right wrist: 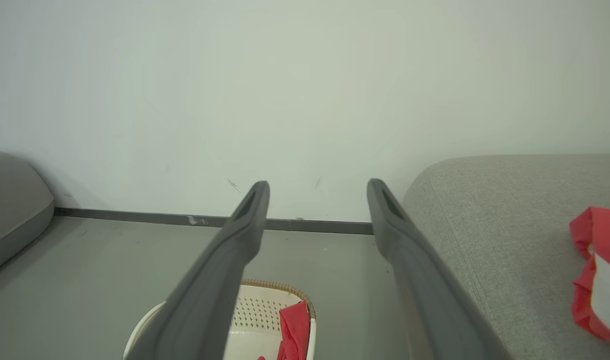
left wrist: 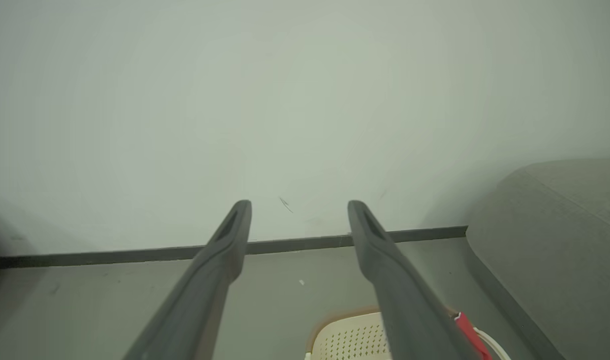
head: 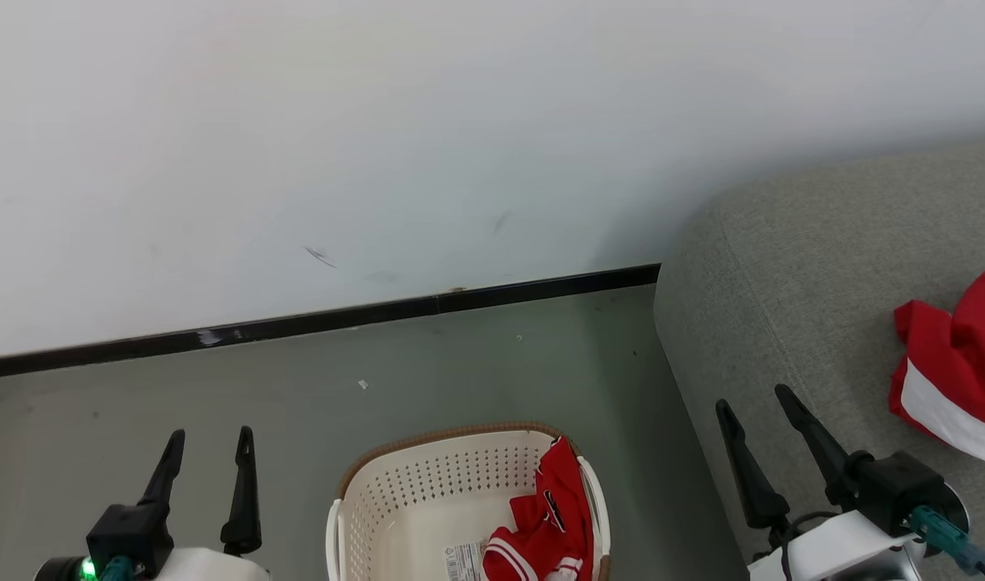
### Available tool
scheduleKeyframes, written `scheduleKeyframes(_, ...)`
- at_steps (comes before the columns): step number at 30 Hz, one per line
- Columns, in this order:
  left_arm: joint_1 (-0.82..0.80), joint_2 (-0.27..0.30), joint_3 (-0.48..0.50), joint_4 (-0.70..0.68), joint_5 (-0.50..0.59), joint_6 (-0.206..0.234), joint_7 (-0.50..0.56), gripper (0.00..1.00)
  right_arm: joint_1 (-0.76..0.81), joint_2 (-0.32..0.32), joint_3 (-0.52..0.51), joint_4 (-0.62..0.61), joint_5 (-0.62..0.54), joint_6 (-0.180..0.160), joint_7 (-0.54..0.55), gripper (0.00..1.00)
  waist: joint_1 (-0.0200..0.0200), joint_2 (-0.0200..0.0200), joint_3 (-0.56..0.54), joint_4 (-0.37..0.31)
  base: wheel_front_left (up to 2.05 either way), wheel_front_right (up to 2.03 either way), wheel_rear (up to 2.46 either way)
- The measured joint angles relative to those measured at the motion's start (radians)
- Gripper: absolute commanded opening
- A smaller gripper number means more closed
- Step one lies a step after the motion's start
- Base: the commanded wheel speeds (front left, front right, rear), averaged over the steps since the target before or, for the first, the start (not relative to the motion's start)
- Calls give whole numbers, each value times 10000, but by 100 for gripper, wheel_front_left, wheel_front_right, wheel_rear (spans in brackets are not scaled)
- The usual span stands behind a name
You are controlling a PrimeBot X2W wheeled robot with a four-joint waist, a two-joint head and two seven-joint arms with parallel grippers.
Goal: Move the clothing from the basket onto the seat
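Note:
Red clothing (head: 550,523) with white striped trim lies against the right wall of the cream basket (head: 411,492) on the floor; the basket (right wrist: 257,312) and its red clothing (right wrist: 294,332) also show low in the right wrist view. Another red and white garment (head: 956,367) lies on the grey seat (head: 790,290) at the right, seen too as a garment (right wrist: 597,272) on the seat (right wrist: 494,225). My left gripper (head: 210,440) is open, left of the basket, holding nothing. Over the seat's front edge my right gripper (head: 754,397) is open and empty.
A white wall with a dark skirting board (head: 315,323) runs behind the grey floor (head: 460,371). A second grey cushion edge (right wrist: 12,200) shows at the far left of the right wrist view. The basket rim (left wrist: 354,335) peeks in low in the left wrist view.

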Motion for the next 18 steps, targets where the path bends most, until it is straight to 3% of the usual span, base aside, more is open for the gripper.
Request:
scheduleKeyframes(8,-1174,111,-752,161,255,-441,637,100,-12,6,-282,-311,-36,0,0,100,0,0,412,-40,0,0,0)
scheduleKeyframes(18,-2385,-382,-1962,842,587,-1060,1344,100,-12,19,-965,-823,-52,-6,-2,100,0,0,1054,-206,0,0,0)
